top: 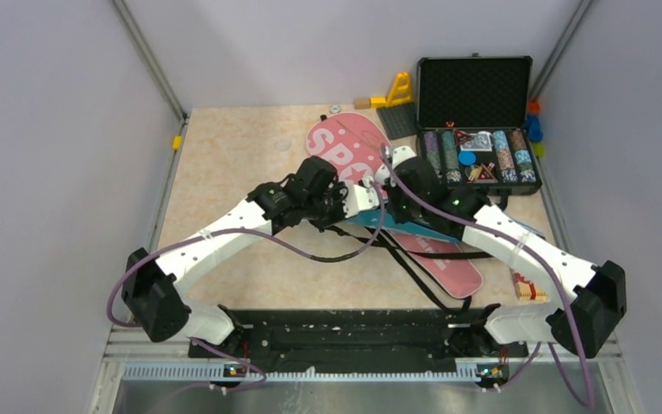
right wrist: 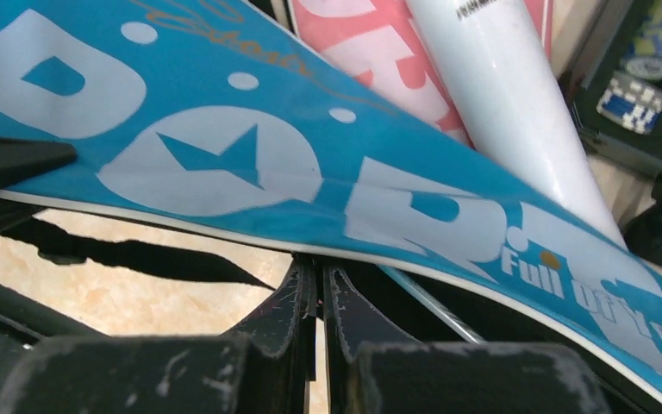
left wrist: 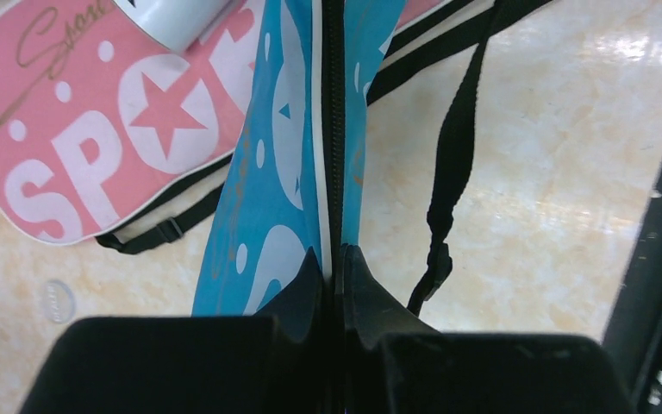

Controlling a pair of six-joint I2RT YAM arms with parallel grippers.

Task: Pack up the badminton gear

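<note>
Blue cover (left wrist: 276, 172), left tool (left wrist: 334, 259) pinching its zip edge.
Right tool (right wrist: 317, 272) closed under the rim (grip unclear); part the edges gently.

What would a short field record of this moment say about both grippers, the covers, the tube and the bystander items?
left gripper: shut on the blue cover at its zipped edge
right gripper: shut, tips at the blue cover's lower edge; grip unclear
pink cover: lying flat, the blue cover crossing over it
white tube: resting on the pink cover
poker chip case: open, far right
yellow toy: far edge, beside the case
</note>
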